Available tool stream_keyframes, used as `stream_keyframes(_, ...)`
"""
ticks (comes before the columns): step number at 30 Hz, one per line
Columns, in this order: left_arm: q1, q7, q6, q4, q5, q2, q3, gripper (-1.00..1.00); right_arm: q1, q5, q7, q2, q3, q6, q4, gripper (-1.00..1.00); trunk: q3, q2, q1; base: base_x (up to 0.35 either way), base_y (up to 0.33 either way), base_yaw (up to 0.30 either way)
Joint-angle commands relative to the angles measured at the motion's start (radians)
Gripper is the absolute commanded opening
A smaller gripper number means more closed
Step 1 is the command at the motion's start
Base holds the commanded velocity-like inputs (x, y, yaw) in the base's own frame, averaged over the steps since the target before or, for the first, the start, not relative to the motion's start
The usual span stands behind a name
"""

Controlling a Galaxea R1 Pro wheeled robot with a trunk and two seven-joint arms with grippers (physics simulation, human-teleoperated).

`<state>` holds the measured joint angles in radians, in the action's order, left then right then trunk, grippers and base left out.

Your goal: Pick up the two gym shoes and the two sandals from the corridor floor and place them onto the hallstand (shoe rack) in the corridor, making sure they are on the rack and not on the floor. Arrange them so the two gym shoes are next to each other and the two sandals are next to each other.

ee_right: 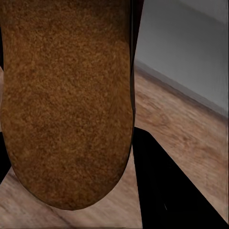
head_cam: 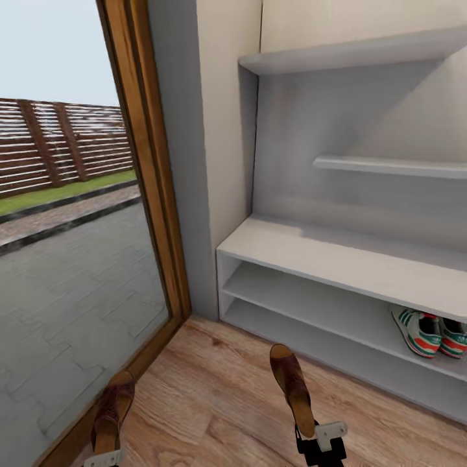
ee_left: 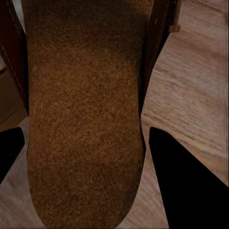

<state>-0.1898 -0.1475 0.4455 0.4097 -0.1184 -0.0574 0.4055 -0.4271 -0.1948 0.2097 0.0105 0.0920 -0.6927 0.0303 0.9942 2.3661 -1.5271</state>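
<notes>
Two sandals gripped, one per end effector (head_cam: 322, 436), long axes pointing ahead; hallstand (head_cam: 337, 256) lying forward and right, nearer the right end effector's sandal (head_cam: 291, 383) than the left end effector's (head_cam: 104, 459) sandal (head_cam: 112, 408).

Bench top (head_cam: 337, 256) bare; gym shoes (head_cam: 429, 332) below

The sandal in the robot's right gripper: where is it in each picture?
Head view: right sandal, low centre, above the right gripper.
Right wrist view: its tan footbed dominates.
Left wrist view: that is the other sandal.
Shared landmark: wood floor.
</notes>
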Motion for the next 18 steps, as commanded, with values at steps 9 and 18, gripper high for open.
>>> stream_keyframes(9,-0.001,-0.004,0.004,0.001,-0.012,0.000,0.009,-1.00,-0.001,-0.002,0.009,0.000,0.008,-0.001,-0.001,-1.00,-0.005,0.000,0.000,-0.060,0.074,-0.250)
stream_keyframes(18,-0.001,-0.004,0.004,0.001,-0.012,0.001,0.009,-1.00,-0.001,-0.002,0.009,0.000,0.008,-0.001,-0.001,-1.00,-0.010,0.000,0.000,-0.053,0.073,-0.250)
